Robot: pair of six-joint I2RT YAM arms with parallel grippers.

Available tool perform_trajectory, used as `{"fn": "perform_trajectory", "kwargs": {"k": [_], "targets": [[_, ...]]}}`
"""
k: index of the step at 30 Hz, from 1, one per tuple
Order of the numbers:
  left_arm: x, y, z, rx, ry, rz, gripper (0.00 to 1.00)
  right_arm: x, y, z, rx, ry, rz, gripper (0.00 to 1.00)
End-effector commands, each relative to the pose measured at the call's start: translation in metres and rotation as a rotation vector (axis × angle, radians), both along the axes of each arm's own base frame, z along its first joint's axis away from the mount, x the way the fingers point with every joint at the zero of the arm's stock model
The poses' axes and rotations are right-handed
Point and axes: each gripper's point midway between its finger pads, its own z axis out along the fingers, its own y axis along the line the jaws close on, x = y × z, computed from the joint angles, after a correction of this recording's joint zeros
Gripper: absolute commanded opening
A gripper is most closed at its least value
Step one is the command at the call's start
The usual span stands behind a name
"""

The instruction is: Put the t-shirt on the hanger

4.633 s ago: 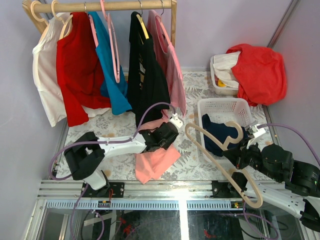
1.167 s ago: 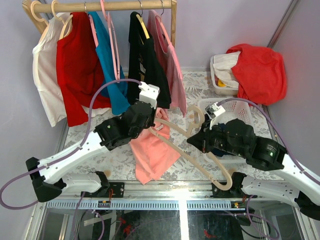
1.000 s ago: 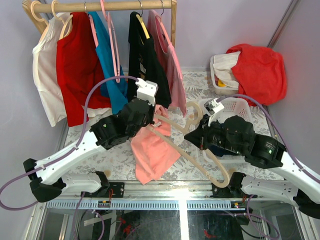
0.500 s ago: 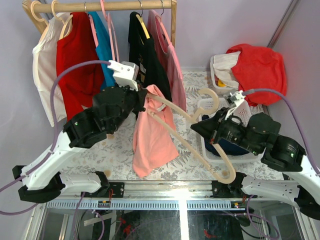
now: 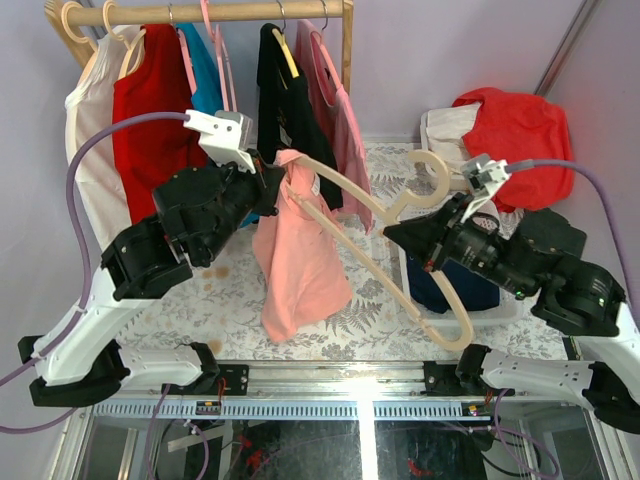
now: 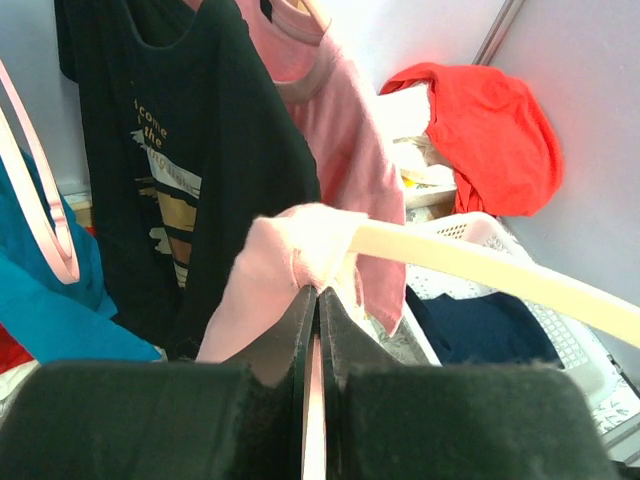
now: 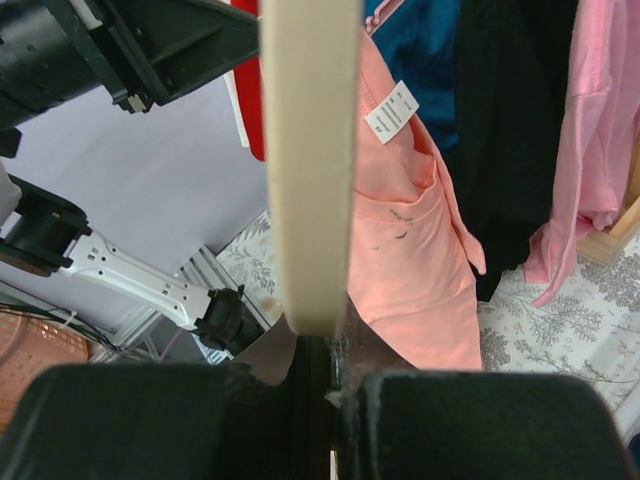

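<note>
The salmon t-shirt (image 5: pixel 296 250) hangs limp above the table, bunched at its top over the left end of the cream hanger (image 5: pixel 362 202). My left gripper (image 5: pixel 274 174) is shut on that bunched top edge, right where the cloth (image 6: pixel 292 252) meets the hanger arm (image 6: pixel 480 272). My right gripper (image 5: pixel 398 234) is shut on the hanger near its middle, below the thick hook (image 5: pixel 432 166). In the right wrist view the hanger arm (image 7: pixel 310 150) runs straight up from the closed jaws, with the t-shirt (image 7: pixel 412 235) and its white label beside it.
A wooden rail (image 5: pixel 220 12) at the back carries a red shirt (image 5: pixel 150 110), a black shirt (image 5: pixel 290 100) and a pale pink top (image 5: pixel 345 140), close behind the t-shirt. A white basket (image 5: pixel 503 313) with navy cloth (image 5: pixel 450 290) lies right. A red garment (image 5: pixel 512 130) drapes over a bin.
Both arms have risen and moved toward the rack. The t-shirt has been lifted off the table and now hangs free, with the hanger's left end carried up into its top.
</note>
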Motion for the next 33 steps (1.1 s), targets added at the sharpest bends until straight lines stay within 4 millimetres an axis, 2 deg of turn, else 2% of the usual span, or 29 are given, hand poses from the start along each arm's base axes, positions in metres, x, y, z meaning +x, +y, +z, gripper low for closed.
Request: {"fn": "perform_trajectory", "kwargs": {"k": [1,7,12,17,22,24,28,33], "targets": [[0.000,-0.004,0.005,-0.025,-0.002,-0.011,0.00,0.006,0.018,0.006,0.012,-0.028,0.027,0.00],[0.005,-0.019,-0.015,-0.002,0.032,-0.033,0.00,-0.006,0.031,-0.030,-0.050,0.043,0.115,0.00],[0.006,-0.032,-0.037,0.020,0.072,-0.067,0.00,-0.021,0.025,-0.053,-0.088,0.081,0.173,0.00],[0.006,-0.045,-0.060,0.058,0.115,-0.093,0.00,-0.042,0.014,-0.052,-0.094,0.088,0.248,0.00],[0.002,-0.056,-0.073,0.077,0.143,-0.118,0.00,-0.054,-0.008,-0.046,-0.130,0.090,0.248,0.00],[-0.002,-0.064,-0.074,0.083,0.146,-0.142,0.00,-0.055,-0.013,-0.049,-0.152,0.094,0.240,0.00],[-0.010,-0.083,-0.078,0.100,0.137,-0.189,0.00,-0.049,-0.012,-0.056,-0.162,0.091,0.222,0.00],[-0.023,-0.098,-0.079,0.108,0.121,-0.231,0.00,-0.036,0.000,-0.063,-0.166,0.078,0.190,0.00]]}}
